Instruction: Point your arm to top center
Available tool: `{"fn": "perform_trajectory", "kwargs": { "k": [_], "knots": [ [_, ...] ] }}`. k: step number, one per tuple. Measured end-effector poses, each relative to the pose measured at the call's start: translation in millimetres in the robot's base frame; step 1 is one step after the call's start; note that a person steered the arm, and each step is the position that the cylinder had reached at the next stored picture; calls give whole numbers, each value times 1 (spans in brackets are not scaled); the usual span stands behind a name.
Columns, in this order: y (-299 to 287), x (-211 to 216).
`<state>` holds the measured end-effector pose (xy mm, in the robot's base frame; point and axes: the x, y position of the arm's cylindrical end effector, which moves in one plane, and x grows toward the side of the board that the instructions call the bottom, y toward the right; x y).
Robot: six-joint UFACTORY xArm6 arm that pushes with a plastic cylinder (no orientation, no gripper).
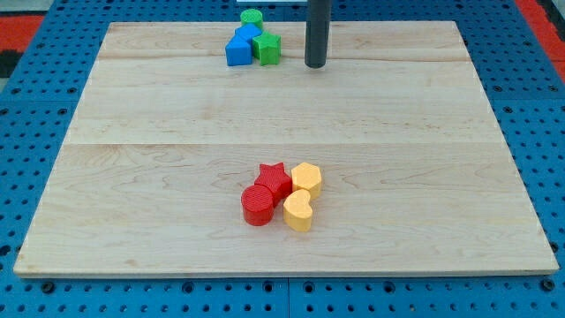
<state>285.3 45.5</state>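
Top center of the counter (177,115) is where my tip (316,65) sits now, just right of the green star (267,49), blue blocks (240,49) and green cylinder (252,17). No hand here, only a rod. Risk: drifting left would knock that cluster.

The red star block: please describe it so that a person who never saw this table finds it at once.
On the wooden board, look at the group of four blocks near the view's bottom centre. The red star block is at that group's top left, touching the red cylinder below it and the yellow hexagon on its right. Only it has star points.
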Motion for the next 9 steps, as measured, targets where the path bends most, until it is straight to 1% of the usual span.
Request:
{"fn": "perform_trajectory", "kwargs": {
  "k": [1, 4, 5, 6, 7, 9],
  "knots": [
    [0, -19],
    [0, -25],
    [0, -34],
    [0, -91],
    [0, -92],
    [-42, -93]
  ]
}}
